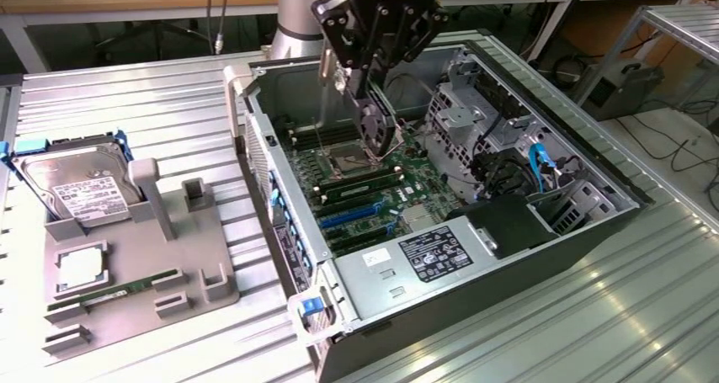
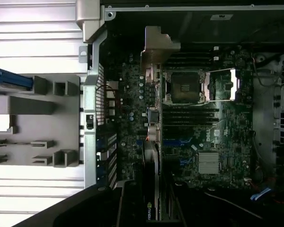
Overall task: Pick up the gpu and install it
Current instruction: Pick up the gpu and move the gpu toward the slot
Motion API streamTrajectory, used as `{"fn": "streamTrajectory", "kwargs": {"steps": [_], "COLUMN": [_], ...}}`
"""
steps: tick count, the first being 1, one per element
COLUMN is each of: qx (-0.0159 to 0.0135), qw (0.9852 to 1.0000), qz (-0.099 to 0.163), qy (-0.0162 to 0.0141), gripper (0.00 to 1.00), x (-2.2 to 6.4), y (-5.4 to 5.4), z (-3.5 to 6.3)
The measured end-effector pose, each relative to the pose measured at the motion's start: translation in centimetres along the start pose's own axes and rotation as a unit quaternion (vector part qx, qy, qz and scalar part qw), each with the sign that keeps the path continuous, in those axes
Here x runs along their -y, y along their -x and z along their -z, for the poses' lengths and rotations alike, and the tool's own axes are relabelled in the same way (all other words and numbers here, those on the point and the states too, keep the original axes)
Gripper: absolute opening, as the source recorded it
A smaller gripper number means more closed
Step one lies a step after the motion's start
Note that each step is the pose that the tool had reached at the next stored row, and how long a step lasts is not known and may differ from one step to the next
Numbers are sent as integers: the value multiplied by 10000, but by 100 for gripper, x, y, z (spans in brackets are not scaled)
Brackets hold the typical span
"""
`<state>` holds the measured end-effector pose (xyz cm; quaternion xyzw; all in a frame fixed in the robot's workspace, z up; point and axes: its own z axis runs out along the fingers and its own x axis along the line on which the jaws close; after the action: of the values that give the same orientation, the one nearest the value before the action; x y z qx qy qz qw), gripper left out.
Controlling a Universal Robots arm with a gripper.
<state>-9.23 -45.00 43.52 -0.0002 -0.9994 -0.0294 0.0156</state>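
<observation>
Misalignment is the likely trouble: the black robot hand (image 1: 375,105) pinches the gpu (image 1: 380,135), a black-shrouded graphics card with a silver end bracket, on edge over the open metal computer case (image 1: 252,139). Just beneath the hand sit the open processor socket (image 1: 343,160) and memory sticks (image 1: 376,181), which a tilted card could strike. The blue expansion slots (image 1: 346,216) lie a little aside of the hand.

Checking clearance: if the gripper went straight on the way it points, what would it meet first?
The motherboard beside the CPU socket, probably; the gpu in the gripper would touch it first.
</observation>
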Motion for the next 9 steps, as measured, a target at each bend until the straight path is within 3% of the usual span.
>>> {"fn": "streamTrajectory", "kwargs": {"steps": [9], "qx": [-1], "qw": [10000], "qz": [-1], "qy": [-36], "gripper": [26], "x": [1], "y": [449], "z": [-164]}}
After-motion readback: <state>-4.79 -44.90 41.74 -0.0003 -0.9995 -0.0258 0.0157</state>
